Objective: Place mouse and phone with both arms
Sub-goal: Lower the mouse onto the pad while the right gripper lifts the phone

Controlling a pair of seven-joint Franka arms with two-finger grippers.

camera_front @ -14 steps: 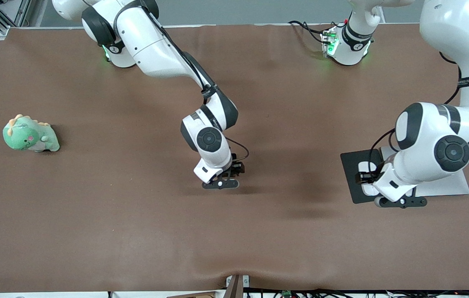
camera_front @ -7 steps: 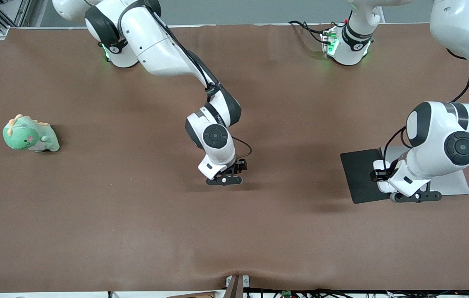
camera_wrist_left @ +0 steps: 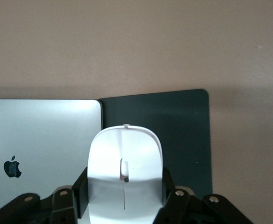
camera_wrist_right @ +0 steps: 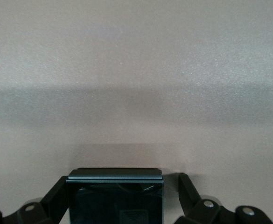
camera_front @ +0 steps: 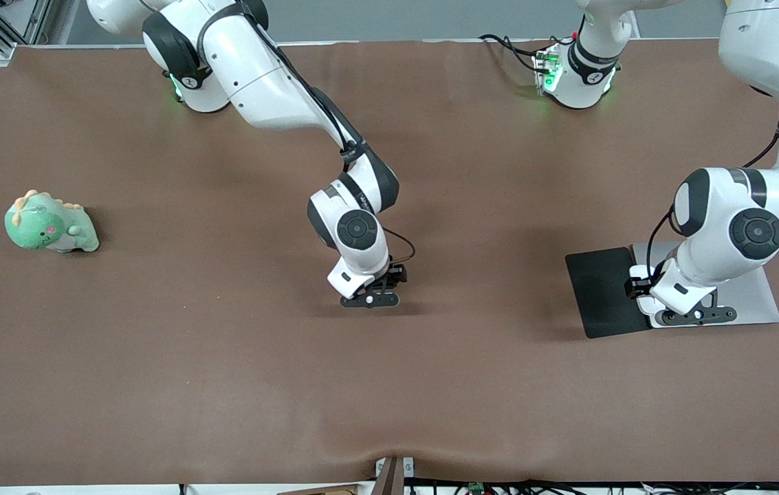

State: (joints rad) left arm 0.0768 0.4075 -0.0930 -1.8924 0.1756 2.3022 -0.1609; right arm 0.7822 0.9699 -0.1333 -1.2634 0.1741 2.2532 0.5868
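While the right hand (camera_front: 381,289) over bare brown worktop (camera_front: 224,357) closes around the small black glossy phone (camera_wrist_right: 115,198), the left hand (camera_wrist_left: 124,205), clamping the white oval glossy mouse (camera_wrist_left: 125,170), should lower it level onto the dark-grey flat mouse pad (camera_wrist_left: 183,135).

We count two robot arms, right (camera_front: 272,82) and left (camera_front: 767,137), one white mouse (camera_wrist_left: 125,172), one black phone (camera_wrist_right: 115,198), one mouse pad (camera_front: 599,292), one silver laptop (camera_wrist_left: 43,144), one plush dinosaur (camera_front: 50,223).

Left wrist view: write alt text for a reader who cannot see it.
A white mouse sits clamped between the left gripper jaws, above a dark mouse pad lying beside a closed silver laptop on the brown table.
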